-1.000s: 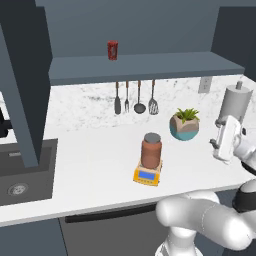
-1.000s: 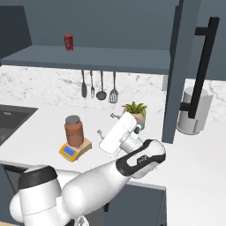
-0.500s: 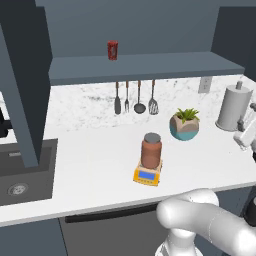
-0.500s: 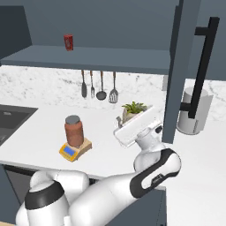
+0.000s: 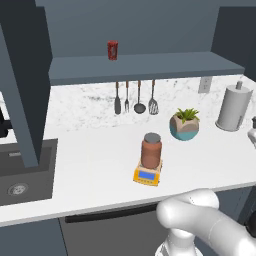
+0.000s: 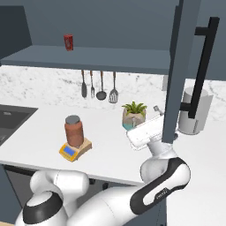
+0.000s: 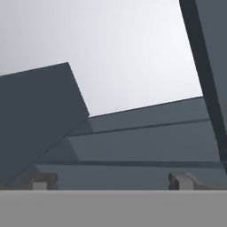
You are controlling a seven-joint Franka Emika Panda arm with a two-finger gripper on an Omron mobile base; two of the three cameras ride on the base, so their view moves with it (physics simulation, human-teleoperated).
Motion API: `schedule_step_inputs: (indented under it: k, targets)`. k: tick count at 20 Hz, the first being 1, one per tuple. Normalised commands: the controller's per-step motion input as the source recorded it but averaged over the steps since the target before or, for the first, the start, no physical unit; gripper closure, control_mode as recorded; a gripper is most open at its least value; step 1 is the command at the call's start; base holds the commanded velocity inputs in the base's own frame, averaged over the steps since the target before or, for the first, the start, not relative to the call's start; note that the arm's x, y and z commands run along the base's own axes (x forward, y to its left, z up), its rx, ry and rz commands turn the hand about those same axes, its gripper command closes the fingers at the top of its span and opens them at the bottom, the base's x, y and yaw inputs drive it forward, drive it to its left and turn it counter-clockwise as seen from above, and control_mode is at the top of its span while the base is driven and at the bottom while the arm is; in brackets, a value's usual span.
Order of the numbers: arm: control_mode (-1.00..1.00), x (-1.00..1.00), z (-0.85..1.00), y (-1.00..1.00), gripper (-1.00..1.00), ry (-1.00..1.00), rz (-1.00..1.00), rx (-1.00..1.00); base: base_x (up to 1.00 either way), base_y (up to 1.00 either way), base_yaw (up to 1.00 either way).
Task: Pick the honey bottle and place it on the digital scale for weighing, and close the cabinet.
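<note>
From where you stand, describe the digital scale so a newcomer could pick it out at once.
Start at the white counter under the grey shelf and look toward its front, in line with the hanging utensils. The digital scale is the flat orange-yellow square there with a blue display. It is the only thing with the reddish-brown honey bottle standing on it; the potted plant sits apart, nearer the wall.

The honey bottle [image 5: 151, 150] is set upright on the digital scale [image 5: 148, 175], near the counter's [image 5: 90, 170] front edge. Behind it to the right, a potted plant [image 5: 184, 123] is placed, with a paper towel roll [image 5: 233, 106] further right. Utensils [image 5: 135, 98] are hung on the back wall. A small can [image 5: 113, 50] is stood on the shelf [image 5: 150, 66] above. A sink [image 5: 20, 172] is sunk at the left. The cabinet [image 6: 176, 75] door is seen open at the right, perhaps just beside the gripper [image 6: 155, 115].
</note>
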Motion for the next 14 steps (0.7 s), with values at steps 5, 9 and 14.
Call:
schedule_step_inputs:
  k: [5,9,14]
  targets:
    - [-1.00,0.10,0.00,-0.28,-1.00,0.04,-0.11,0.00,0.00,0.00,0.00]
    - [-1.00,0.23,-0.12,-0.39,-1.00,0.05,-0.03,0.00,0.00,0.00,0.00]
    - [-1.00,0.26,-0.14,-0.47,-1.00,0.04,0.00,0.04,0.00,0.00,0.00]
